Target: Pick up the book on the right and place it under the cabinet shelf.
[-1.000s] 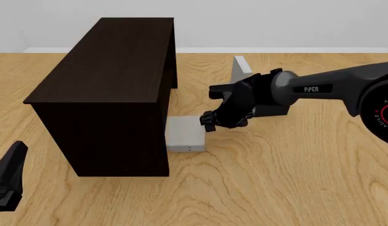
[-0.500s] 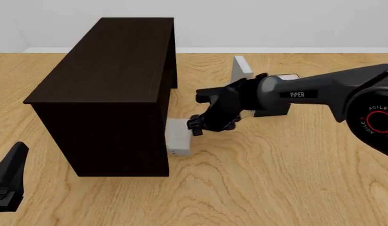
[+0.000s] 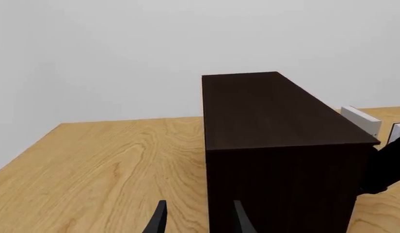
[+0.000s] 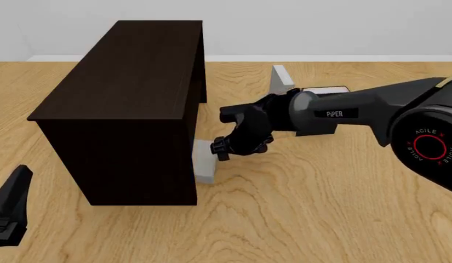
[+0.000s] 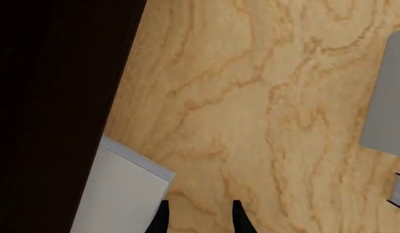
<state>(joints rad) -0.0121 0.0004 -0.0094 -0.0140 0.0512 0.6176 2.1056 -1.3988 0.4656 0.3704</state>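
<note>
The light grey book (image 4: 205,161) lies flat on the wooden tabletop (image 4: 321,208), pushed most of the way under the right side of the dark brown cabinet shelf (image 4: 127,104); only a narrow strip of it shows beyond the cabinet's right edge in the front view. The right pincer (image 4: 223,149) sits low just to the right of that exposed strip, at or very near the book's edge, with the right arm reaching in from the right across the tabletop. In the right wrist view two dark fingertips (image 5: 238,221) stand a little apart with bare wood between them and nothing clamped, and the book (image 5: 119,191) lies just beside them, running in under the dark cabinet (image 5: 51,107). The left pincer (image 4: 8,211) rests at the near left corner of the scene, well apart from the book; in the left wrist view its fingertips (image 3: 158,221) also stand apart and hold nothing, pointing toward the near face of the cabinet (image 3: 277,145). Behind the right arm, farther away on the tabletop, a second light grey book (image 4: 280,79) stands upright, and just right of it a black-covered book with white pages (image 4: 324,90) is partly hidden by the arm.
</note>
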